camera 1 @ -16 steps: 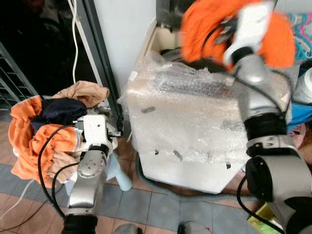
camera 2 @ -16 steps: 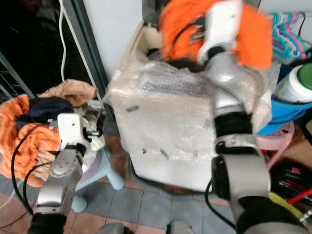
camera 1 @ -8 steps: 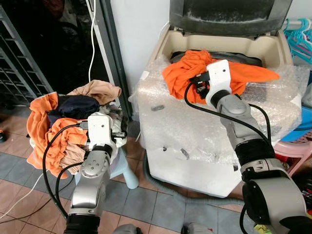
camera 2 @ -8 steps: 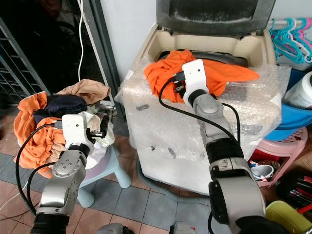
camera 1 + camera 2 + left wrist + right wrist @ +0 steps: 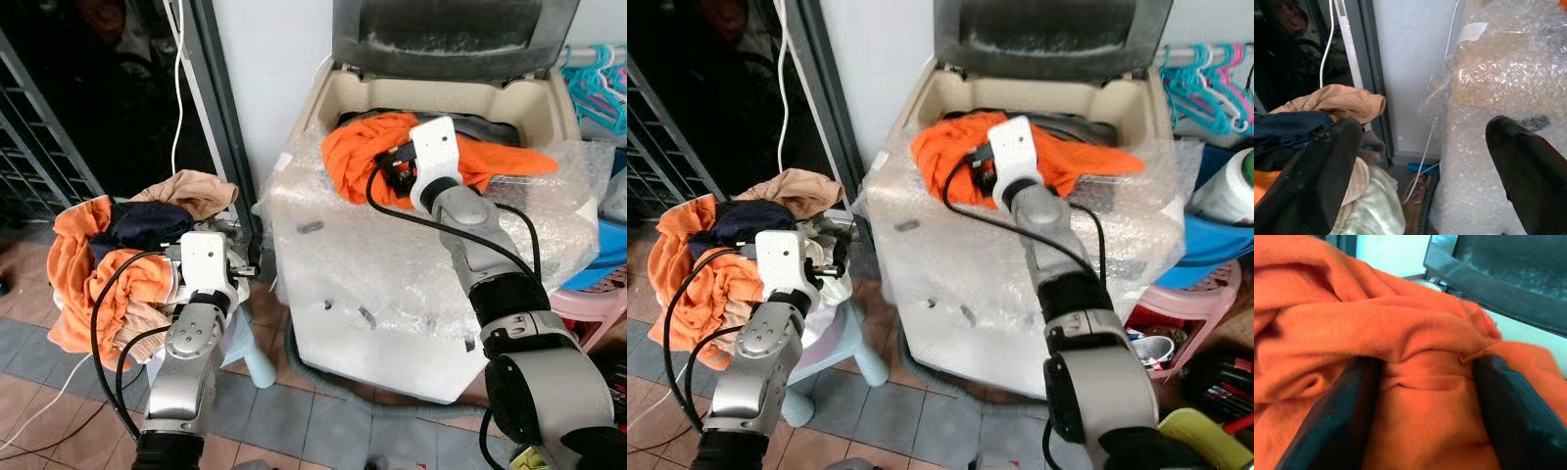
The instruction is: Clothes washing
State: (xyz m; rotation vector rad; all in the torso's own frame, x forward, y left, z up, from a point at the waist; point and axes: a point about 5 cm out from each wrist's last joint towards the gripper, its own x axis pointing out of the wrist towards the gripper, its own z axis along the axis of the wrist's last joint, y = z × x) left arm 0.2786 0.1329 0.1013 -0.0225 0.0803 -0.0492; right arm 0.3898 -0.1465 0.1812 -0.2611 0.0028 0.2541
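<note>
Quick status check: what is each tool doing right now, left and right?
Left tool: open, holding nothing, beside the laundry pile.
Right tool: closed on the orange garment at the washing machine opening.

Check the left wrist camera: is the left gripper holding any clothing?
No, the left gripper is open with nothing between its fingers, beside the laundry pile.

Even daylight, bright on white wall [image 5: 269,69] and bubble wrap [image 5: 411,264], mild glare there. Doorway [image 5: 88,88] at left deep in shadow. Head views sharp, slight edge distortion. Wrist views: black fingers [image 5: 1327,176] soft, out of focus.
</note>
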